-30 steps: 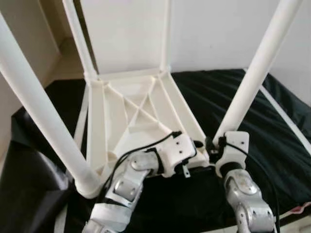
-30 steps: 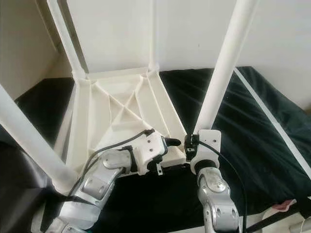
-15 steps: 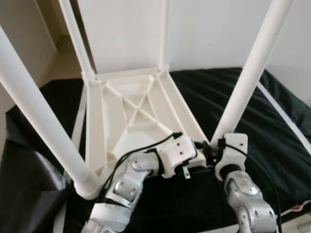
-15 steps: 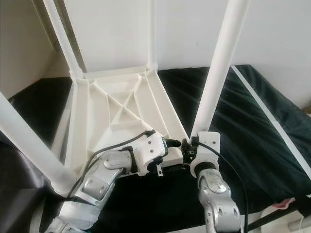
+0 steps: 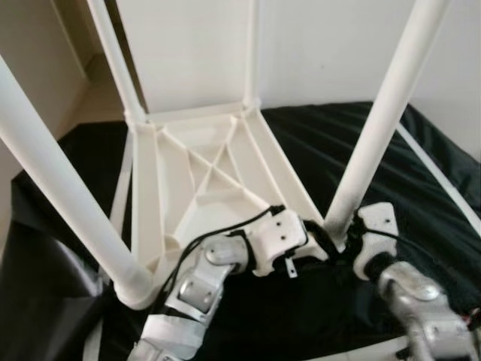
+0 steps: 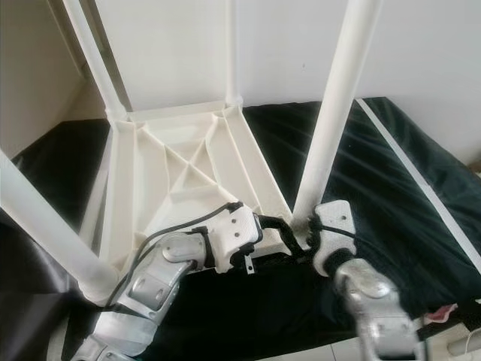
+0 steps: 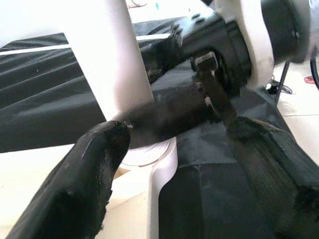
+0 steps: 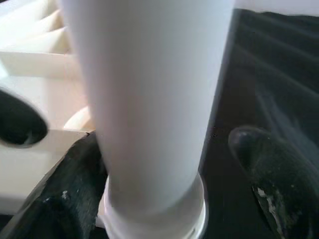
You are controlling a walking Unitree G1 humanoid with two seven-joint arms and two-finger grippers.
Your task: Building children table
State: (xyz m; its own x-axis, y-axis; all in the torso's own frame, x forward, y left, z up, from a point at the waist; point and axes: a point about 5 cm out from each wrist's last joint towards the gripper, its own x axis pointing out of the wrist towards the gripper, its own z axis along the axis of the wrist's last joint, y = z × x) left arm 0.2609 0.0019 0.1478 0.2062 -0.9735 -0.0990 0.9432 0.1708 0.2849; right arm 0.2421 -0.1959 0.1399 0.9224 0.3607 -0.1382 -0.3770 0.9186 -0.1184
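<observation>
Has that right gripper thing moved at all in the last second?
Yes. The right gripper has swung out to the robot's right and tilted, now reaching the near-right white plastic table leg from the side, judged against the upturned white tabletop.

A bed covered with a black sheet (image 5: 421,188) carries an upturned white children table (image 5: 203,180), lying with its ribbed underside up and its four legs pointing upward. A white strip (image 6: 417,184) runs across the sheet.

A white children's table (image 5: 203,177) lies upside down on a black cloth (image 5: 361,143), legs up. Both grippers, the left gripper (image 5: 319,239) and the right gripper (image 5: 347,239), meet at the base of the near right leg (image 5: 372,128).
</observation>
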